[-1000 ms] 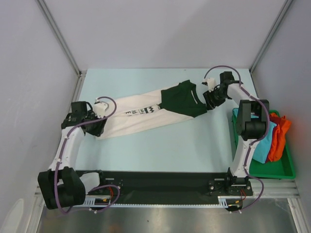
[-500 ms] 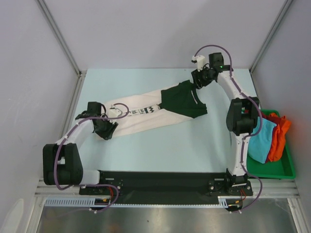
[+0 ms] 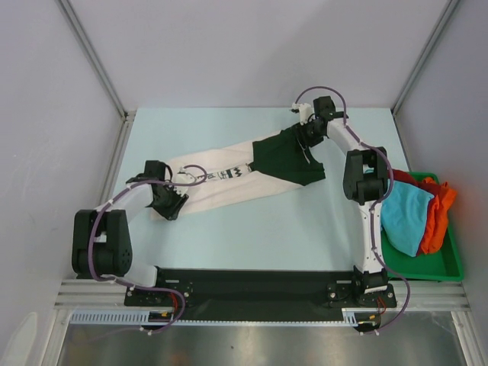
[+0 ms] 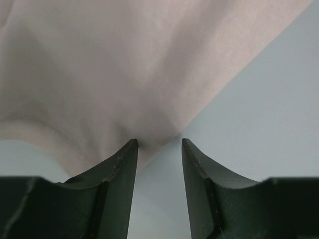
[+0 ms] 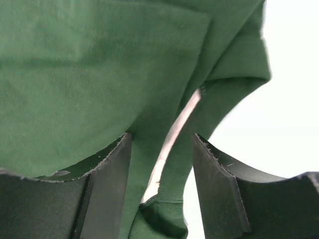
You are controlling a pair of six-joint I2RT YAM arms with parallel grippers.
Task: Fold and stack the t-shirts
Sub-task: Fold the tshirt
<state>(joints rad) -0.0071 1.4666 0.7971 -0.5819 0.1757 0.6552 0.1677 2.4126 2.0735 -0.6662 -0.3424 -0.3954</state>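
The cream-white t-shirt (image 3: pixel 217 183) with dark lettering lies stretched in a diagonal band across the table. Its right end is dark green. My left gripper (image 3: pixel 169 204) is at the cream shirt's lower left end. In the left wrist view it (image 4: pixel 158 142) is open, with the edge of the cream cloth (image 4: pixel 114 74) at its fingertips. My right gripper (image 3: pixel 306 136) is at the green part's upper right edge. In the right wrist view it (image 5: pixel 162 135) is open, with green cloth (image 5: pixel 89 84) and its ribbed collar (image 5: pixel 159 219) between the fingers.
A green tray (image 3: pixel 450 263) stands at the right edge, holding a turquoise cloth (image 3: pixel 404 217) and an orange cloth (image 3: pixel 438 206). Grey walls with metal posts close the back and sides. A black base rail (image 3: pixel 252 286) runs along the near edge.
My right gripper has swung from the green part's right side up and left to its top edge. My left gripper has moved right onto the cream shirt's lower left end.
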